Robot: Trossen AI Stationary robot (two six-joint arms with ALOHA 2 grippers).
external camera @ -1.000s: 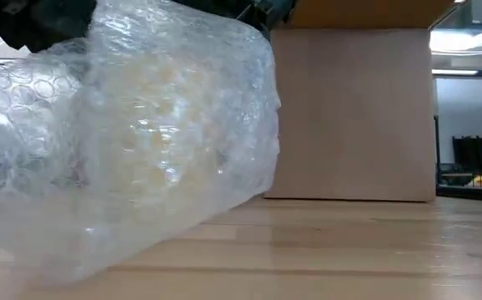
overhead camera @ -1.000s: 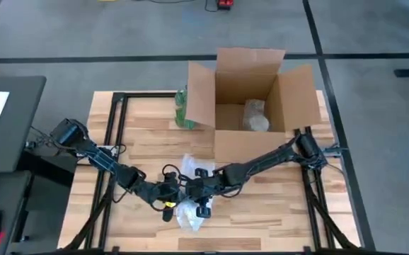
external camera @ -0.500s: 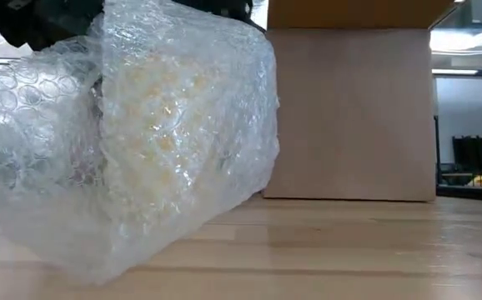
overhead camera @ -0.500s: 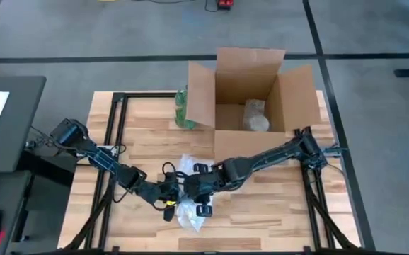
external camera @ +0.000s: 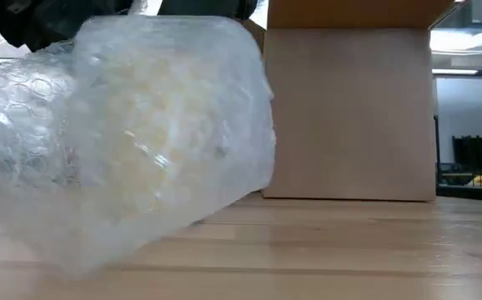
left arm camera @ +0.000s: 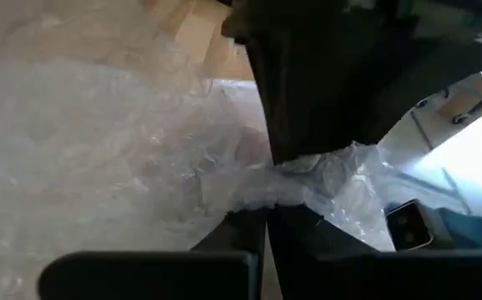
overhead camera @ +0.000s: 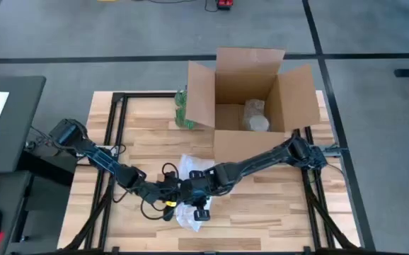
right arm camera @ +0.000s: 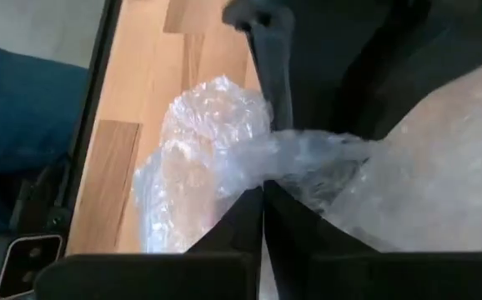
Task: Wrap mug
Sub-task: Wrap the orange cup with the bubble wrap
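A bundle of clear bubble wrap [overhead camera: 189, 212] lies on the wooden table [overhead camera: 275, 205] near its front middle; in the low view the bundle [external camera: 141, 142] fills the left half. The mug is hidden inside the wrap; only a pale shape [external camera: 153, 125] shows through. My left gripper [overhead camera: 170, 196] comes in from the left and is shut on the wrap. My right gripper [overhead camera: 197, 193] comes in from the right and is shut on it too. The two grippers stand close together over the bundle. My left gripper pinches a gathered, twisted bunch of the bubble wrap [left arm camera: 287, 187] between its two fingers, several layers crushed together. The rest of the wrap spreads out beyond the fingers. My right gripper pinches another gathered bunch of the wrap [right arm camera: 287, 154] between its two fingers, several layers thick. The bundle's bulk [right arm camera: 199, 167] lies past the fingers, with its lower part on the table.
An open cardboard box [overhead camera: 250, 99] stands at the table's far middle with a wrapped item [overhead camera: 255, 117] inside. A green leafy bunch [overhead camera: 182, 106] sits at the box's left. The wood to the right of the bundle [external camera: 374, 242] is bare.
My right gripper has moved a little toward the table's left and near edge, still shut on the wrap. The bundle has turned and shifted slightly leftward in the low view, and its folds have changed shape.
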